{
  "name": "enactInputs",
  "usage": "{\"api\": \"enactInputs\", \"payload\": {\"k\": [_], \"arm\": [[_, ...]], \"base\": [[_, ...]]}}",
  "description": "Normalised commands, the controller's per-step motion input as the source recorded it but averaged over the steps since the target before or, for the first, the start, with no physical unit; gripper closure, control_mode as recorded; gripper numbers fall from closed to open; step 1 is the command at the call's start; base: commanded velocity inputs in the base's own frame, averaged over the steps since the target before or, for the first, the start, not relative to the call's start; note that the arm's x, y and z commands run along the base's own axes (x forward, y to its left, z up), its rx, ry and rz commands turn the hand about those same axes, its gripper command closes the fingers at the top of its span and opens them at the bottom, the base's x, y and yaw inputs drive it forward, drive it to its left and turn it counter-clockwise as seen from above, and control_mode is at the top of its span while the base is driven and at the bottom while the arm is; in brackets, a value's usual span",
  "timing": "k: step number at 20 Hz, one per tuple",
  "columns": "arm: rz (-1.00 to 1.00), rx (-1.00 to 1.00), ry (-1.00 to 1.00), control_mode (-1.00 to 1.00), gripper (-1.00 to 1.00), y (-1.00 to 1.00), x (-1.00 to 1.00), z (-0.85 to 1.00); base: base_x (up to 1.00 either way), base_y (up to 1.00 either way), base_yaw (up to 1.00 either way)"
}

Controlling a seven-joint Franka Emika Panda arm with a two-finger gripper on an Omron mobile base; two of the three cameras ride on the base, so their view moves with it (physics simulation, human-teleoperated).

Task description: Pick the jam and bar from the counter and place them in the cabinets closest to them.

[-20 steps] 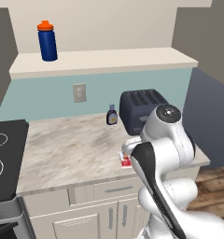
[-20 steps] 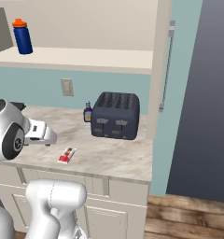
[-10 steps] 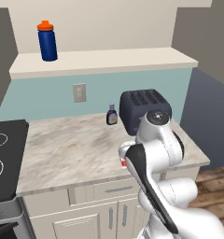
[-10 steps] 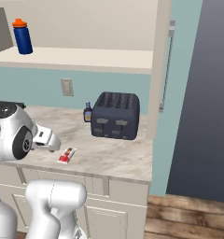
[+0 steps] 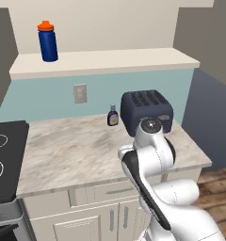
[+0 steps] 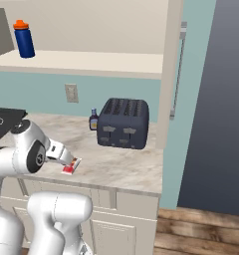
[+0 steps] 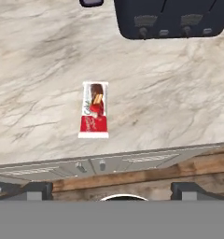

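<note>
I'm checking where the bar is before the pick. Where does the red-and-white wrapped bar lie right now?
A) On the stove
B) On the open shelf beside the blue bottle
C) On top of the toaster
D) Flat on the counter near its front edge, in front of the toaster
D: the bar lies flat on the counter near its front edge, apart from the toaster behind it.

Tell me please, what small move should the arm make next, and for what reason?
Probably move the hand forward and slightly left to line up over the bar. The bar lies flat on the counter near its front edge, in front of the toaster. The gripper is open and holds nothing, and the hand view looks down on the bar from above.
</note>
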Motion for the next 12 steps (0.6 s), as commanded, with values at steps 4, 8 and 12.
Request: {"api": "enactInputs", "payload": {"k": [4,8,12], "arm": [[-0.06,0.0,-0.02,-1.0,-1.0,-0.04,0.44,-0.41],[-0.05,0.0,0.0,-1.0,-1.0,-0.01,0.44,-0.41],[-0.03,0.01,0.0,-1.0,-1.0,0.0,0.4,-0.36]], "base": [[0.0,0.0,0.0],[0.0,0.0,0.0],[0.0,0.0,0.0]]}}
